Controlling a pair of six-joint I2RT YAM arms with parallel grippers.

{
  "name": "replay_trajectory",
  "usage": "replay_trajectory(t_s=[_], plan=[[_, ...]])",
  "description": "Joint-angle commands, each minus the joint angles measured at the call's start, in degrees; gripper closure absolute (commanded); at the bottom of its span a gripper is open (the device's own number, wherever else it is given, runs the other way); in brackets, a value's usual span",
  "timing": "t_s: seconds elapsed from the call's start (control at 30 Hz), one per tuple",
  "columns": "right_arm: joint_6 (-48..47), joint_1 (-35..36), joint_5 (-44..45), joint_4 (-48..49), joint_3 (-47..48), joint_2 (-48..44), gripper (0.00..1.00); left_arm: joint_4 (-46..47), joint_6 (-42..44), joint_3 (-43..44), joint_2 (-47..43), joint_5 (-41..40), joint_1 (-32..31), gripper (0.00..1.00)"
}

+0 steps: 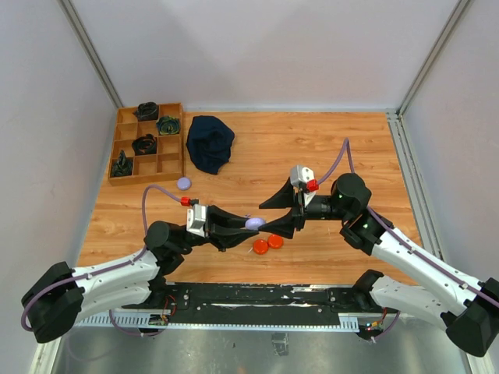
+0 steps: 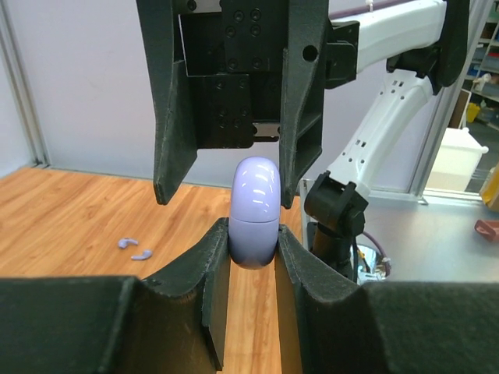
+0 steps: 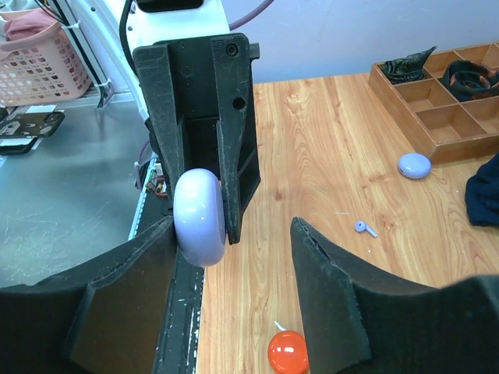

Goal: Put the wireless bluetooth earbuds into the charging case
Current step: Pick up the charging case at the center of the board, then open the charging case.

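Note:
A lavender charging case (image 1: 254, 223), round with its lid closed, stands on edge above the table. My left gripper (image 2: 253, 234) is shut on the lower half of this case (image 2: 255, 212). My right gripper (image 3: 234, 234) faces it and is open. In the right wrist view the case (image 3: 200, 216) rests against the right gripper's left finger (image 3: 148, 265), with a wide gap to the other finger. Two lavender earbuds (image 2: 134, 249) lie loose on the wood, and the right wrist view shows one earbud (image 3: 364, 227).
Two orange round cases (image 1: 267, 245) lie near the front edge below the grippers. A second lavender case (image 1: 183, 184) sits by a wooden compartment tray (image 1: 148, 144) at the back left. A dark cloth (image 1: 209, 142) lies beside the tray.

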Motion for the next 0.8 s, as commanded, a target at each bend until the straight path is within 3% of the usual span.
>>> replay_trajectory(t_s=[0.0, 0.47, 0.77], plan=[[-2.1, 0.6, 1.1, -1.2, 3.0, -0.2, 0.40, 0.6, 4.8, -0.4, -1.3, 3.2, 0.0, 1.00], [-4.7, 0.6, 5.0, -6.4, 5.5, -0.4, 0.39, -10.3, 19.6, 0.9, -3.1, 4.8, 0.0, 1.00], [-7.1, 0.0, 11.5, -15.4, 8.7, 0.1, 0.35, -12.4, 32.1, 0.2, -1.5, -0.7, 0.1, 1.00]])
